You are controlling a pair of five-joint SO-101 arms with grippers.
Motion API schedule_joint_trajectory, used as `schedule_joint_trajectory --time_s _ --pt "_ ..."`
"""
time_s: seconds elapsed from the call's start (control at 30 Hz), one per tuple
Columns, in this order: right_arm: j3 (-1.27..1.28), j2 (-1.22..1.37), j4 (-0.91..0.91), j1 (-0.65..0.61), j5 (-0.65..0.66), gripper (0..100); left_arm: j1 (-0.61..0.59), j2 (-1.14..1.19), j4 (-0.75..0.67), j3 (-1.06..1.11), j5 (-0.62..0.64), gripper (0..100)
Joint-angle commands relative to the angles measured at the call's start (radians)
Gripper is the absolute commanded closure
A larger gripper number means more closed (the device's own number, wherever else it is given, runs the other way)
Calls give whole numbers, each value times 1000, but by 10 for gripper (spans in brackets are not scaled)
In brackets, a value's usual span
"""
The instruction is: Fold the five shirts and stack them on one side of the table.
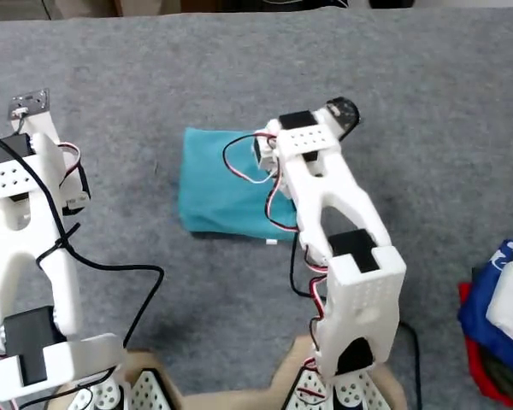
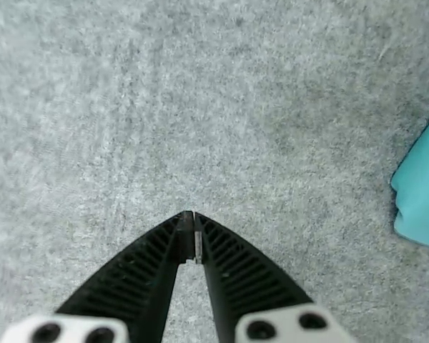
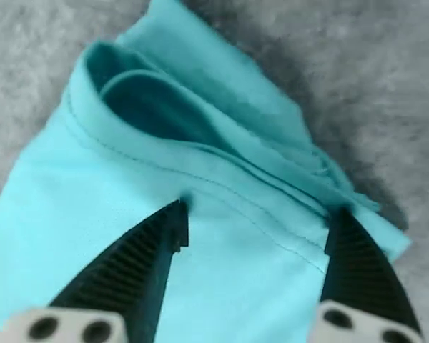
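Note:
A folded teal shirt (image 1: 218,184) lies on the grey table cloth near the middle. The arm over its right edge is my right arm; its gripper (image 3: 256,223) is open and hangs just above the shirt (image 3: 164,186), one finger on each side of the layered hem. My left arm stands at the table's left, and its gripper (image 2: 193,232) is shut with nothing in it above bare cloth. The teal shirt's edge (image 2: 423,189) shows off to one side in the left wrist view.
A pile of other shirts (image 1: 500,329), blue, red and white, sits at the table's right edge. Grey cloth (image 1: 137,77) covers the whole table, with open room at the back and between the arms. Loose cables hang from both arms.

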Motion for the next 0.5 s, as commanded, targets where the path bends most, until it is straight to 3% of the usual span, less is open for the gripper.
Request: schedule_joint_trajectory --time_s 0.0,0.2,0.47 --pt "-71 -136 109 21 -6 681 -5 -38 6 -52 8 980" --pt "-36 -216 201 12 -2 681 -11 -38 8 -52 8 980" --pt "70 -119 38 -25 -2 680 -6 -39 26 -52 8 980"
